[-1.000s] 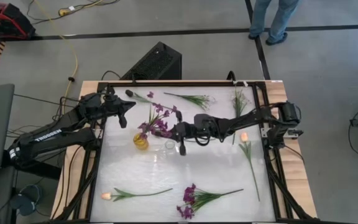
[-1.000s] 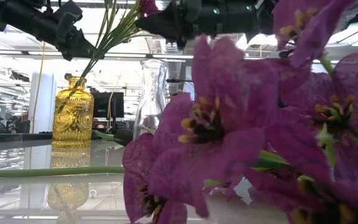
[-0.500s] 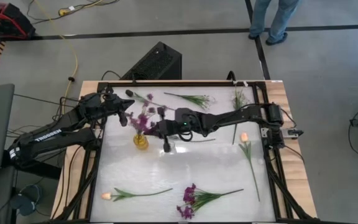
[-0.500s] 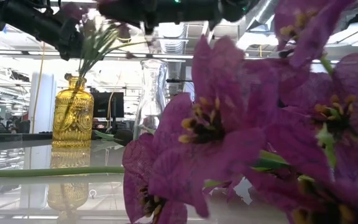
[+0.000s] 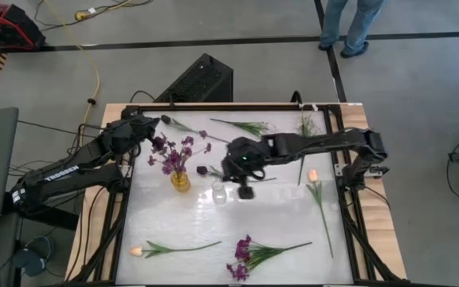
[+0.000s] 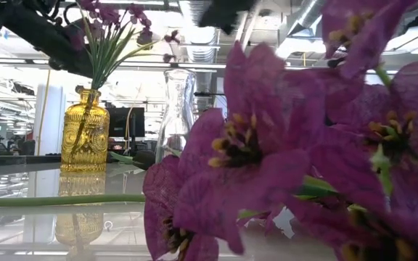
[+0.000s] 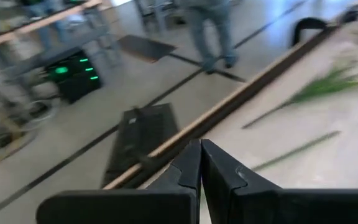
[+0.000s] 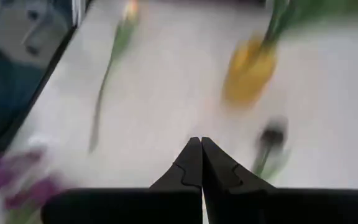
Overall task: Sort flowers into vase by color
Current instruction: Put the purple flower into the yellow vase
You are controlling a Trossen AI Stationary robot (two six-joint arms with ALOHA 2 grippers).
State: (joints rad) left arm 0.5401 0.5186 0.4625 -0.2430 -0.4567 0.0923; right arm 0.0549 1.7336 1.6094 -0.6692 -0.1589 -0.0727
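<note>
Right gripper [image 5: 245, 191]: fingers [image 8: 191, 163] pressed together, nothing between them. High view: centre of the frame, above the desk [image 5: 277, 231], just right of the clear vase [image 5: 219, 192].

Left gripper [image 5: 151, 121]: fingers [image 7: 190, 171] pressed together, empty. High view: upper left of the desk, near its far edge, above and left of the yellow vase [image 5: 180, 181].

Yellow vase: amber glass, upright, left of centre. Holds the purple bunch [image 5: 171, 153], green stems in the neck, blossoms spread above. Low view: left of frame, stems fanning upward.

Clear vase: upright, just right of the yellow vase; empty.

Flowers lying loose on the desk, high view:
- dark purple bud stem [image 5: 186, 127], upper left, near the left gripper.
- green sprig [image 5: 249, 126], upper centre.
- second green sprig [image 5: 306, 126], upper right.
- pale orange tulip [image 5: 319, 195], right side, stem running toward the lower right.
- second orange tulip [image 5: 170, 249], lower left, bud at its left end.
- purple blossom cluster [image 5: 253, 257], lower centre; fills the right half of the low view.

Person [image 5: 349, 24]: legs only, on the floor at the top right of the high view.
</note>
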